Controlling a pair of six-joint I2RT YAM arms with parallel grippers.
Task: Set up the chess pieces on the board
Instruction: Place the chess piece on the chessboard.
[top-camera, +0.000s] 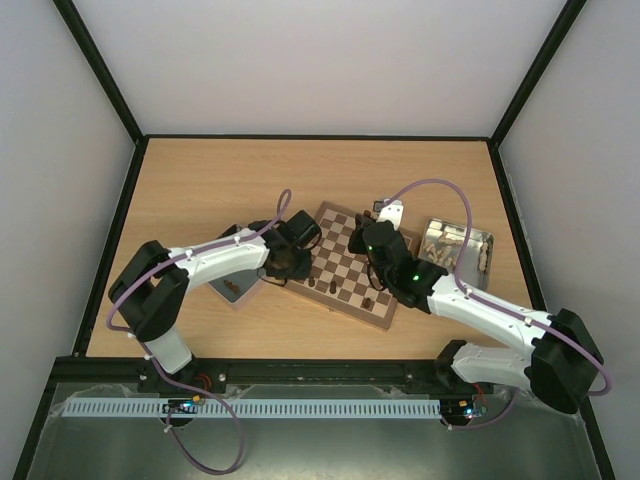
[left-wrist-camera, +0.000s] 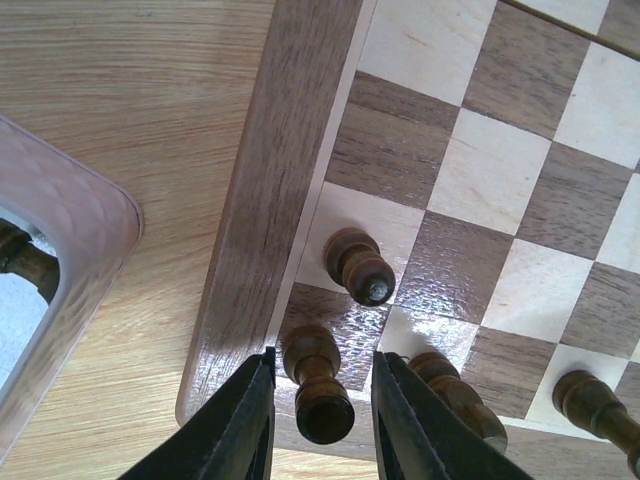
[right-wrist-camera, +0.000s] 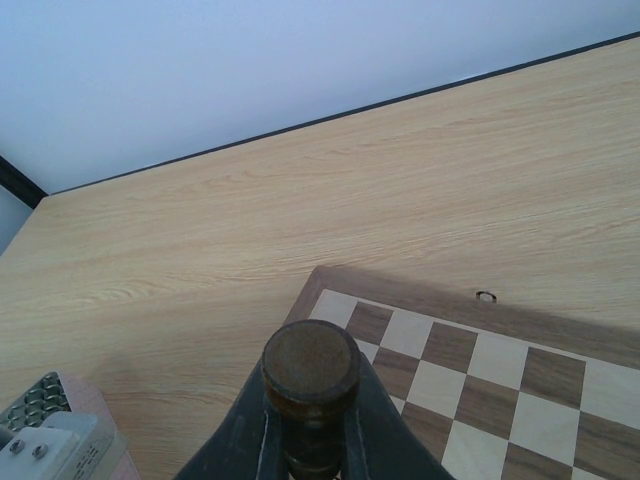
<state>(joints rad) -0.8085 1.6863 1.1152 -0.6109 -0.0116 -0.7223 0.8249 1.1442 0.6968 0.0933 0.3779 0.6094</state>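
- On the worktop (top-camera: 200, 180), top view: the chessboard (top-camera: 345, 268) sits mid-table, turned at an angle. The left arm (top-camera: 215, 258) reaches out to its left corner and the right arm (top-camera: 470, 305) reaches over the middle squares. A few dark pieces stand along the near edge row, and there's a tray (top-camera: 228, 292) just off the left side.
- Left wrist view: the left fingers (left-wrist-camera: 245, 425) are spread, one on each side of a dark pawn-looking piece (left-wrist-camera: 318, 385). It stands on the corner-most dark square, right by the rim. There's a visible gap on both sides, so they aren't gripping it. The piece is upright, its long axis pointing up between the fingers. A second pawn (left-wrist-camera: 360, 267) stands one square further in.
- Right wrist view: the right fingers (right-wrist-camera: 385, 445) are pinching a dark chessman (right-wrist-camera: 310, 362), its round flat end facing the camera. The board's corner lies ahead and to the right, so I'd guess that's where it's headed. Can't tell what piece it is.
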